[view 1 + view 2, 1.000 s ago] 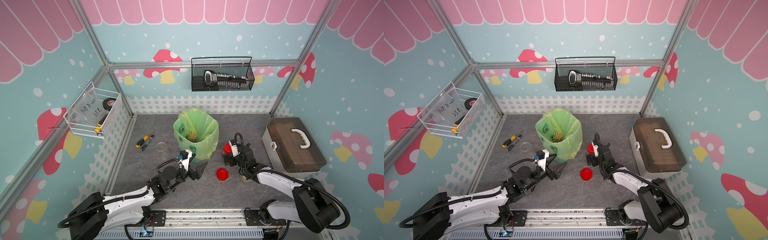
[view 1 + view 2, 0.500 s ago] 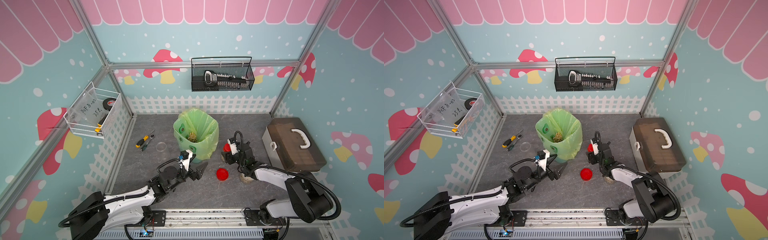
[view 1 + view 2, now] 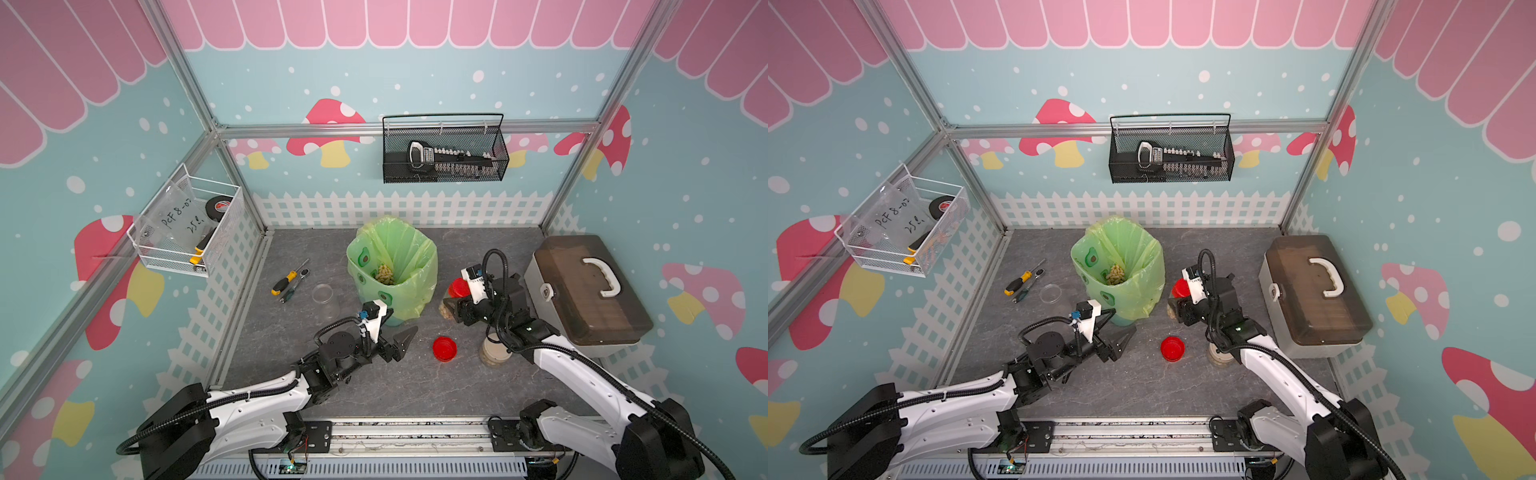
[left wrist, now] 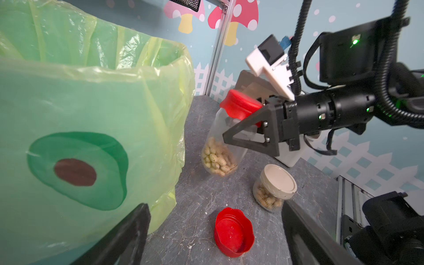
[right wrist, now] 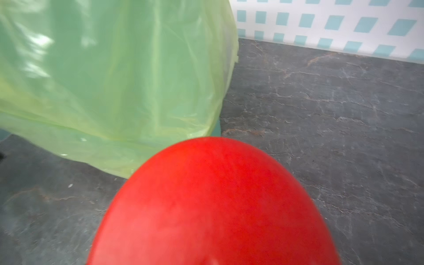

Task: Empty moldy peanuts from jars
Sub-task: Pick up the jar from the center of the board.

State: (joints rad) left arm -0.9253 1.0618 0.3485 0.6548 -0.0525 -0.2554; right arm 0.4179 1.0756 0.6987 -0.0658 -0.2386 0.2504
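Right gripper [image 4: 227, 129] clamps tilted clear red-lidded jar [image 4: 216, 149], four o'clock of green-bagged bin [image 3: 420, 266]. Left gripper [image 3: 398, 332]: wide open, empty, over veined grey tabletop [image 3: 374, 388].

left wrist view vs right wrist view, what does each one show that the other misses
Only the left wrist view: the right pincer shut on a tilted red-lidded jar of peanuts, a beige-lidded jar and a loose red lid on the table. Only the right wrist view: the held jar's lid up close. Both: the green bag, the bin's teal base under it, the table and the held jar's red lid.
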